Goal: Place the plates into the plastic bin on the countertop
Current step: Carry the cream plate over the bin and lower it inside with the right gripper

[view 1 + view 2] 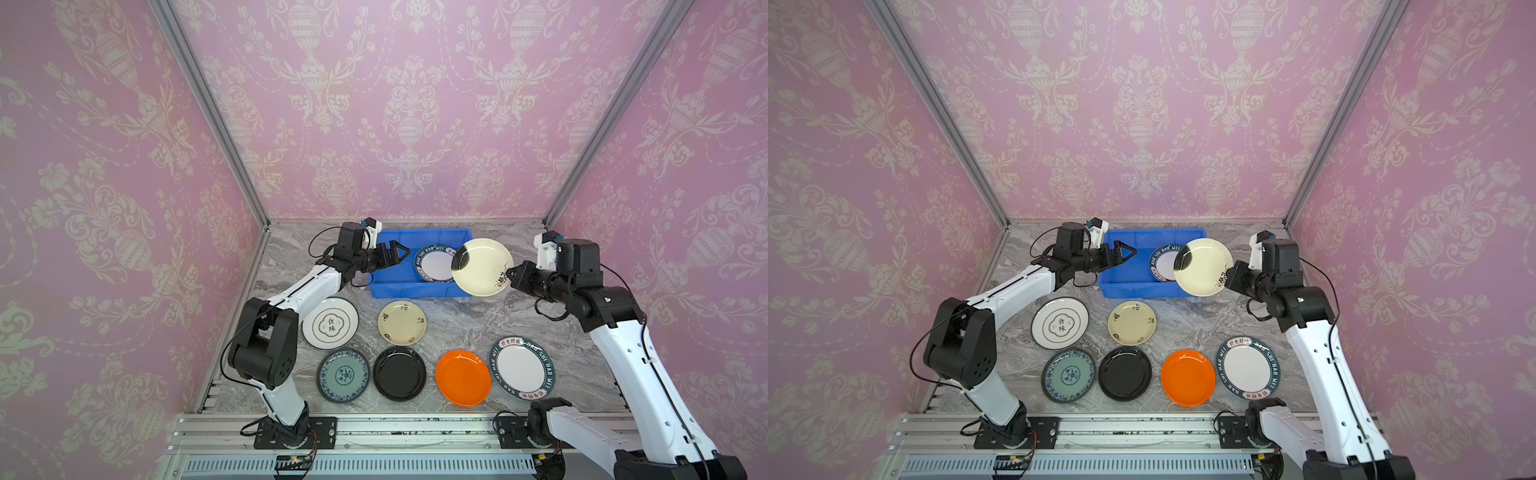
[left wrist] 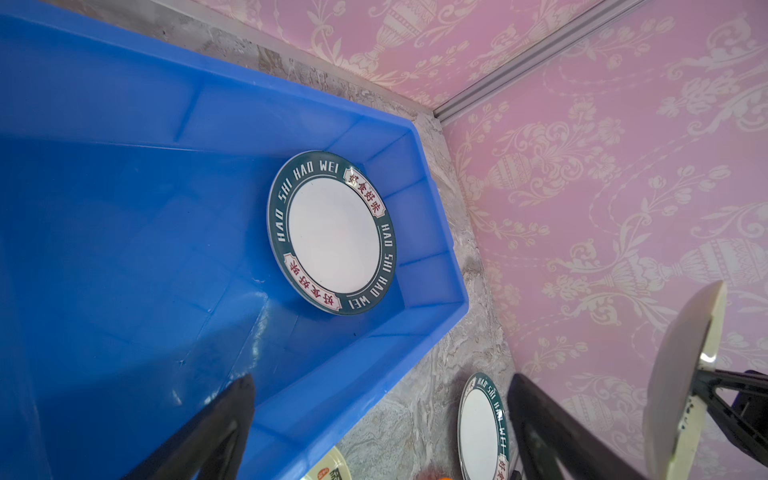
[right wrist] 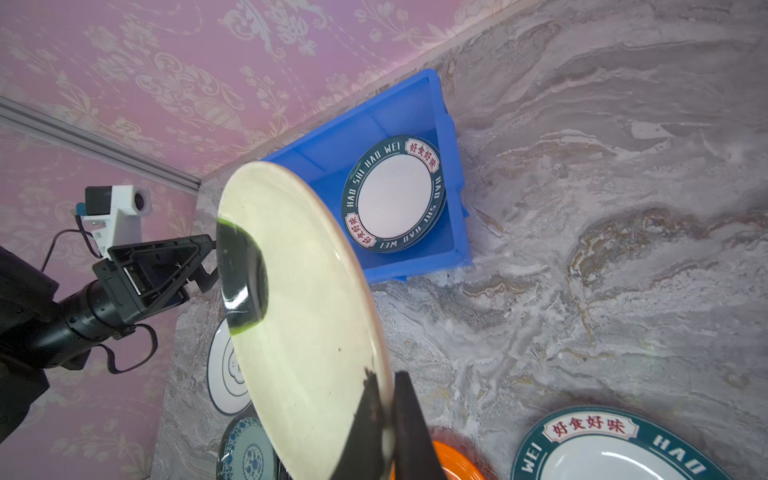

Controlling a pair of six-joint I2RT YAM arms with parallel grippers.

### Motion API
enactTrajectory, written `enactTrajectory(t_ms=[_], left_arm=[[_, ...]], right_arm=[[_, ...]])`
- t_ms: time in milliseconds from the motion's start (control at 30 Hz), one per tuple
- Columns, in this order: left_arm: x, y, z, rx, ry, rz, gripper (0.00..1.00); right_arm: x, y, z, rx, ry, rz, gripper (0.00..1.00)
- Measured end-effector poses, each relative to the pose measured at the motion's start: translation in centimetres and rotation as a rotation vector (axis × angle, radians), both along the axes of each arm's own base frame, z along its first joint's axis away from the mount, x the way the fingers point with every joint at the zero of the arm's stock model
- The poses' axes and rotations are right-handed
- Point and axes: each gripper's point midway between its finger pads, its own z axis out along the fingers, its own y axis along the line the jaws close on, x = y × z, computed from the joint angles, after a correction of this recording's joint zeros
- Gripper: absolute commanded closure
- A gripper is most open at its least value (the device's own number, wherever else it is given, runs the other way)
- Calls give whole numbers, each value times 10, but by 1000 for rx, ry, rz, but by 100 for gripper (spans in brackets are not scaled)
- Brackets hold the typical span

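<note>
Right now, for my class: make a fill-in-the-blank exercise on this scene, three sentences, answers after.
The right gripper grips a raised plate coloured ____.
The left gripper stands ____ over the blue bin.
Between the black plate and the lettered-rim plate on the countertop, the middle plate is ____.
Missing words: cream; open; orange.

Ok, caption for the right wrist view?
Right gripper grips a tilted cream plate by its rim; a lettered-rim plate lies in the blue bin.
</note>
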Motion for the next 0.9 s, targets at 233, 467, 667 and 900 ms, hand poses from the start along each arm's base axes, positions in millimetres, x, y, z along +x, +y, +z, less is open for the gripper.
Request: enactTrajectory(t_ms=[233, 467, 667, 900], left_arm=[[2, 15, 36, -28, -86, 30, 3], [2, 15, 40, -31, -95, 31, 3], [4, 19, 40, -30, -95, 39, 3], [3, 20, 36, -27, -87, 41, 4]], right_arm=[[94, 42, -30, -6, 70, 72, 100], [150, 102, -92, -67, 177, 152, 100], [179, 142, -124, -95, 208, 198, 100], [201, 165, -162, -96, 257, 223, 100]])
